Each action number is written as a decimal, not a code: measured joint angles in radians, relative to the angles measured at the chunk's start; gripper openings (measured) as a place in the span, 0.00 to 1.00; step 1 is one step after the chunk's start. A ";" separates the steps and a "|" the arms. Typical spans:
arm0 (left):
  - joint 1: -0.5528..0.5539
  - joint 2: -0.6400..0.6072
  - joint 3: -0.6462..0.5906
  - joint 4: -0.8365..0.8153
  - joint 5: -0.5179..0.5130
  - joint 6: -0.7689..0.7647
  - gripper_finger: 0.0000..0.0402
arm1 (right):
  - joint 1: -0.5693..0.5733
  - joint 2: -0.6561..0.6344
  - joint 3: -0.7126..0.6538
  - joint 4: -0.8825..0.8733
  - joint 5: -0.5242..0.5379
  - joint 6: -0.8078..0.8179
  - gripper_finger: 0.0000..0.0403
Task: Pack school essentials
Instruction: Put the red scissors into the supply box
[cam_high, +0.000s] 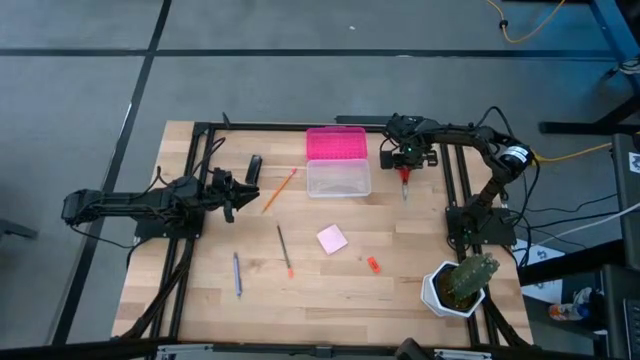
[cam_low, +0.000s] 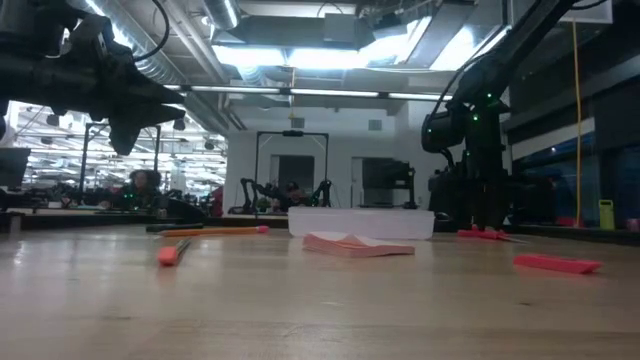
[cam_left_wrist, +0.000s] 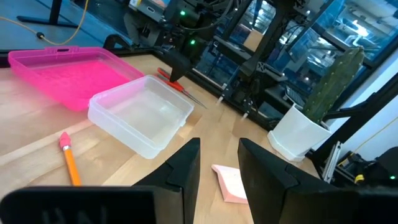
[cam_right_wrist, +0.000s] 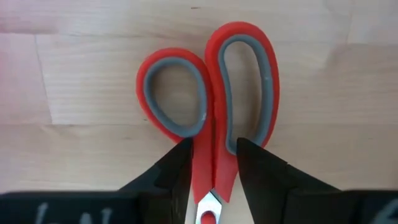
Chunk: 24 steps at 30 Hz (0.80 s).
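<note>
The red-handled scissors (cam_high: 404, 182) lie flat on the table, right of the clear box (cam_high: 338, 178). My right gripper (cam_high: 405, 160) stands over their handles (cam_right_wrist: 211, 93), part open. My left gripper (cam_high: 232, 195) hovers open above the table's left side, beside the orange pencil (cam_high: 280, 190) and near the small black oblong item (cam_high: 254, 166). Two slim pens (cam_high: 284, 250) (cam_high: 237, 272), the pink notepad (cam_high: 332, 238) and the tiny orange-red piece (cam_high: 373, 265) lie flat nearer the near edge. My right gripper (cam_right_wrist: 214, 144) is open over the scissors at the red neck (cam_right_wrist: 211, 168) just below the two handle loops, one finger on each side. The fingers (cam_right_wrist: 180, 174) come from above, pointing down, across the scissors' length. The scissors lie flat on the wood, loops ahead of the fingers.
The box's pink lid (cam_high: 336, 144) lies open behind it toward the far edge. A cactus in a white pot (cam_high: 458, 287) stands at the near right corner. Black frame rails (cam_high: 460, 190) run along both sides of the table. Bare wood lies between the pens and the left rail.
</note>
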<state>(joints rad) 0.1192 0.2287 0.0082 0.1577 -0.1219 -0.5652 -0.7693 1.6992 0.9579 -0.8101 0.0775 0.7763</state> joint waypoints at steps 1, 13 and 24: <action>0.000 0.000 0.000 0.000 0.000 0.000 0.26 | 0.006 -0.004 0.013 -0.010 0.004 0.000 0.32; 0.000 0.000 0.000 0.000 0.000 0.000 0.26 | 0.089 -0.027 0.030 -0.199 -0.026 0.028 0.32; 0.000 0.000 0.000 0.000 0.000 0.000 0.26 | 0.163 -0.038 -0.120 0.030 -0.027 0.164 0.32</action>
<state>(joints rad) 0.1194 0.2287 0.0082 0.1581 -0.1219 -0.5655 -0.6066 1.6615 0.8380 -0.7799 0.0501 0.9398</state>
